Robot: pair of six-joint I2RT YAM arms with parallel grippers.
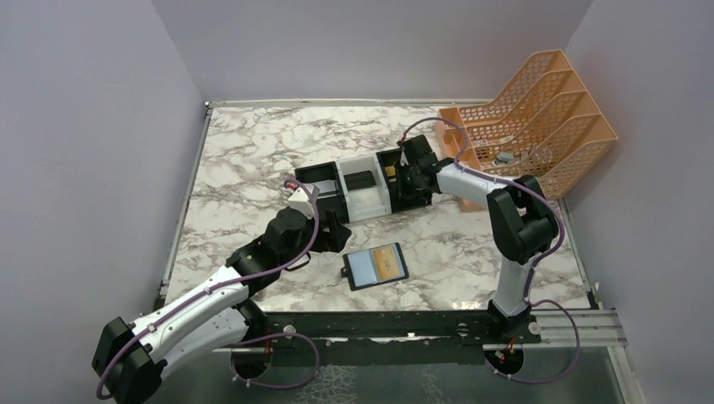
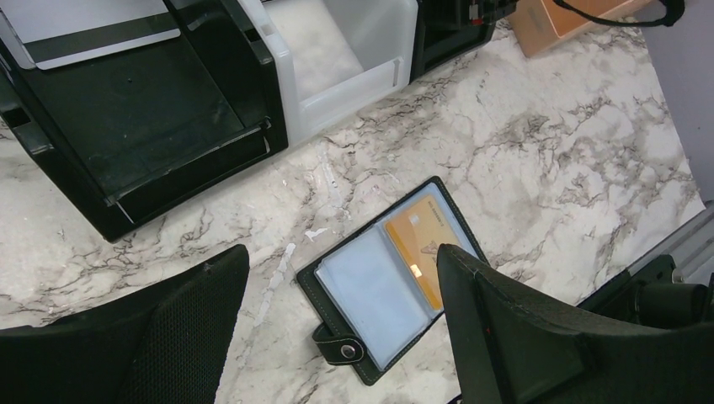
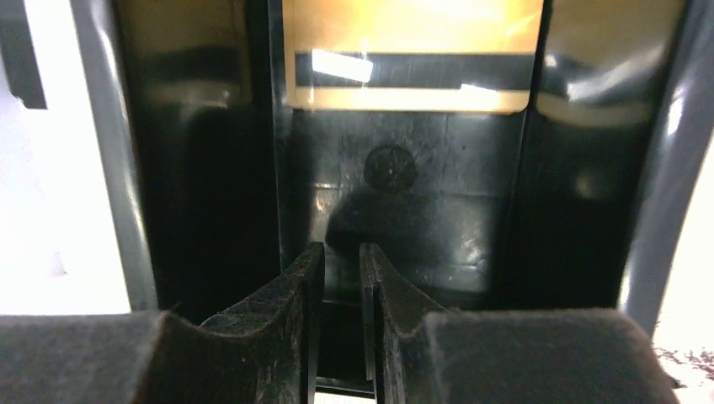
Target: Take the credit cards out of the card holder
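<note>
The card holder (image 1: pixel 375 267) lies open on the marble near the front; it also shows in the left wrist view (image 2: pixel 370 295). Its left pocket panel is bluish-grey, and a gold-tan card (image 2: pixel 418 252) sits in the right pocket. My left gripper (image 2: pixel 341 252) is wide open and empty, just above and left of the holder (image 1: pixel 335 236). My right gripper (image 3: pixel 341 261) is inside the tray's right black compartment (image 1: pixel 412 172), its jaws a narrow gap apart and empty. A gold card with a dark stripe (image 3: pixel 412 59) lies ahead of it. A silver-grey card (image 2: pixel 88 34) lies in the left black compartment.
The black-white-black tray (image 1: pixel 354 192) stands mid-table. An orange mesh file rack (image 1: pixel 539 118) stands at the back right. Grey walls enclose the table.
</note>
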